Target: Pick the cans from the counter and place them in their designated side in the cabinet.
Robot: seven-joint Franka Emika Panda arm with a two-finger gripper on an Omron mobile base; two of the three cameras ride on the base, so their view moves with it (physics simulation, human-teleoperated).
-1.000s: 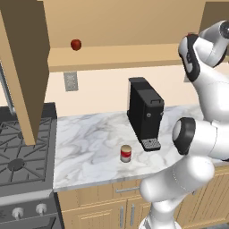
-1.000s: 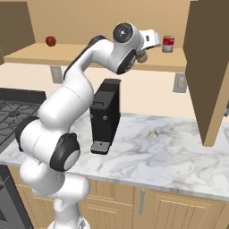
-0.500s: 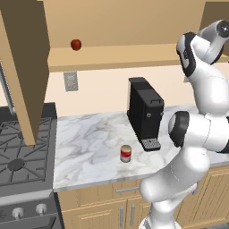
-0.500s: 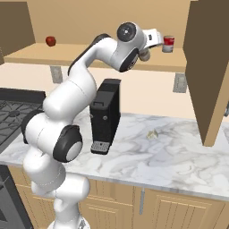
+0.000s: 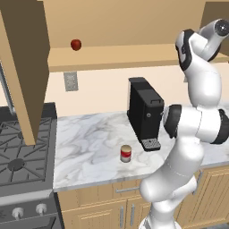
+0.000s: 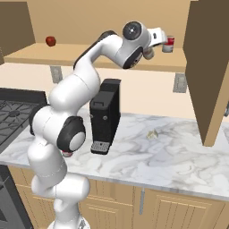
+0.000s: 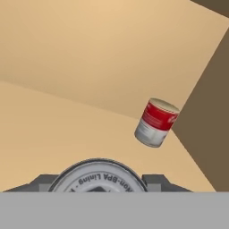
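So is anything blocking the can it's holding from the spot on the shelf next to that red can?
Nothing visible does. The pale-topped tin in the claw faces bare tan wooden shelf board, with the red-and-grey can standing further along.

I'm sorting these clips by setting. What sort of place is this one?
A rendered home kitchen, it seems: a black gas stove beside a white marble counter, a black coffee machine on that counter, and a tan wooden wall cabinet above it.
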